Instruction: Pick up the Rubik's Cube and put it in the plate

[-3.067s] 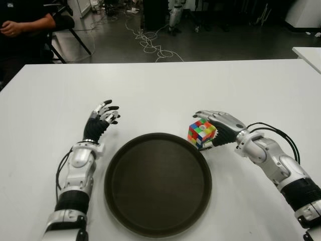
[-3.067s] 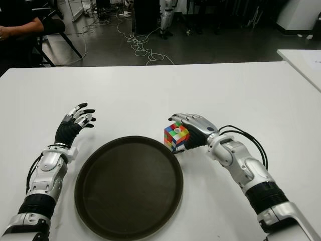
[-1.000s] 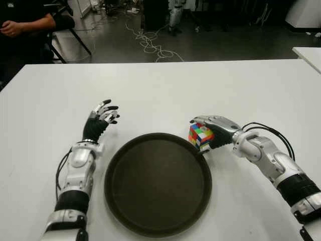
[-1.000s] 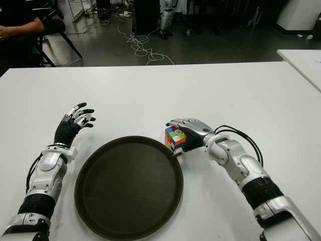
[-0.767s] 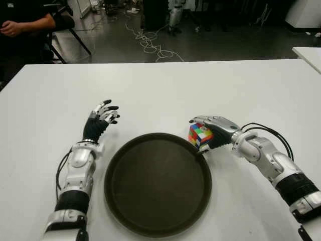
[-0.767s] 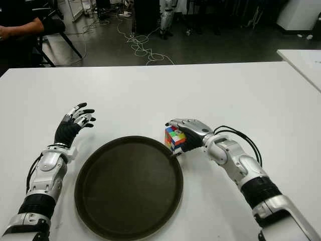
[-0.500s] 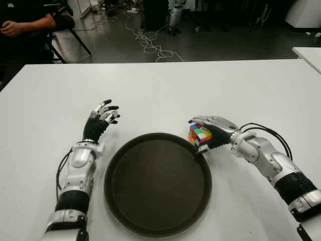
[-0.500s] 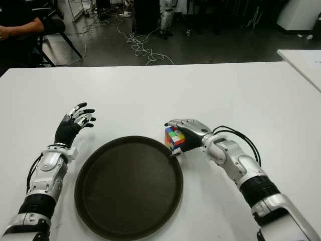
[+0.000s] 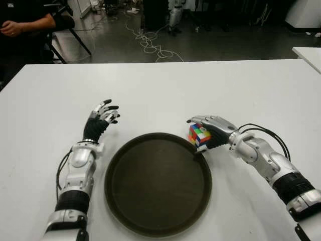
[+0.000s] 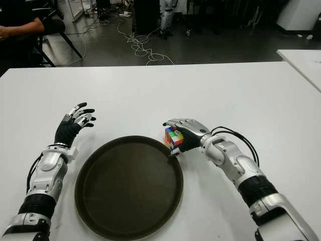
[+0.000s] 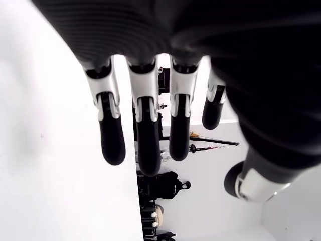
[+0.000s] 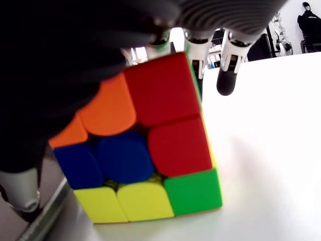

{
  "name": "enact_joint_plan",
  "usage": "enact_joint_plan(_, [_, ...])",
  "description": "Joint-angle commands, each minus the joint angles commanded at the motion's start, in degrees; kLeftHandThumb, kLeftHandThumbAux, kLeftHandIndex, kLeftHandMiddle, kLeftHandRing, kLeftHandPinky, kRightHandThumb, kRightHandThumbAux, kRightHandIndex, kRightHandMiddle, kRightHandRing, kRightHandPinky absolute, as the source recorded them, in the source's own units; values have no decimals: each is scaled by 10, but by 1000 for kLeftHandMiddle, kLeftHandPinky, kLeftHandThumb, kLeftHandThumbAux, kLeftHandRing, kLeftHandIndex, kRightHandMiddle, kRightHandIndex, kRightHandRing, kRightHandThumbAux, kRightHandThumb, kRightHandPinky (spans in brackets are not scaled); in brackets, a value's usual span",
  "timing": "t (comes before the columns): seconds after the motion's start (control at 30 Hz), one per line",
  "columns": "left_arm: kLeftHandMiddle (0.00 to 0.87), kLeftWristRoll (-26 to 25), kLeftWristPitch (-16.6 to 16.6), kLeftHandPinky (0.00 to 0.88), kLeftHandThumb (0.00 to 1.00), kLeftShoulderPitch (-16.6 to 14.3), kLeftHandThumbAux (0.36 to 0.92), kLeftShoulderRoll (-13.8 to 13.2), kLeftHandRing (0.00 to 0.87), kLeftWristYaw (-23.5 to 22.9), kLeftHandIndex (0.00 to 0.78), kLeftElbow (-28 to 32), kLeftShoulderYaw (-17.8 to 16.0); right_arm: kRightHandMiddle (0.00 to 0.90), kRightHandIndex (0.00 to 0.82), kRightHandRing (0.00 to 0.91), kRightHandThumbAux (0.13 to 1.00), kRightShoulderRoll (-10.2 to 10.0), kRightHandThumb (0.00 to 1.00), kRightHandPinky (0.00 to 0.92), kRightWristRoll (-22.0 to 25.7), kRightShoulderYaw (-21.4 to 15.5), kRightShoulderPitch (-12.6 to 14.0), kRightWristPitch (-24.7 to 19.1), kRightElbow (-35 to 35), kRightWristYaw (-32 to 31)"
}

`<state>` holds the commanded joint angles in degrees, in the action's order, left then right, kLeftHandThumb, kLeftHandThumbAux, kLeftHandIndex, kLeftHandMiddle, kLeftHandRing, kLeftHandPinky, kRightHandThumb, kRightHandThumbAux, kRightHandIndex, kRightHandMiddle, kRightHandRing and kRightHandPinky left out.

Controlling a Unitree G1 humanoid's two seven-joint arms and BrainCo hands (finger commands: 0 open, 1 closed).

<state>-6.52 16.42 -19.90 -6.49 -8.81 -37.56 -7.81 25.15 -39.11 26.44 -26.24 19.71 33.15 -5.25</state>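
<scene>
just white table [image 9: 165,90], cabled floor [image 9: 150,40]

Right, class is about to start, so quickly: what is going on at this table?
A humanoid robot is trying to grasp a Rubik's Cube beside a dark round plate on a white table. Its right robot hand is around the cube at the plate's far right rim, not yet over the plate's middle. The left robot hand shows to the left of the plate, fingers spread, holding nothing. A person sits beyond the table's far left corner.
</scene>
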Motion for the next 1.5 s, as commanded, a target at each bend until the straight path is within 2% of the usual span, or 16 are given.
enact_joint_plan(0.47, [296,3,1,386,618,1,626,1,344,3,176,2,1,176,143,177,612,0,0,163,0,-1,-1,3,6,11])
enact_joint_plan(0.8, [300,7,2,393,627,-1,627,-2,349,3,178,-1,4,210,162,219,616,-2,0,218,2,-5,-1,7,12,36])
enact_joint_plan(1.17, [300,-1,5,400,616,-1,621,0,356,-6,177,-5,1,316,227,343,699,-11,0,367,5,-12,-1,25,34,105])
enact_joint_plan(1.2, [300,0,6,398,617,-1,622,0,356,-6,177,-5,1,355,268,392,729,-13,0,423,7,-14,-1,29,36,112])
enact_joint_plan(1.33, [300,1,5,393,615,-1,625,-1,355,-6,179,-5,2,445,354,496,778,-16,0,520,10,-17,-2,36,45,129])
enact_joint_plan(1.5, [299,4,3,394,609,-1,628,-2,358,-5,179,-3,3,494,383,558,774,-22,0,572,11,-21,-3,39,52,143])
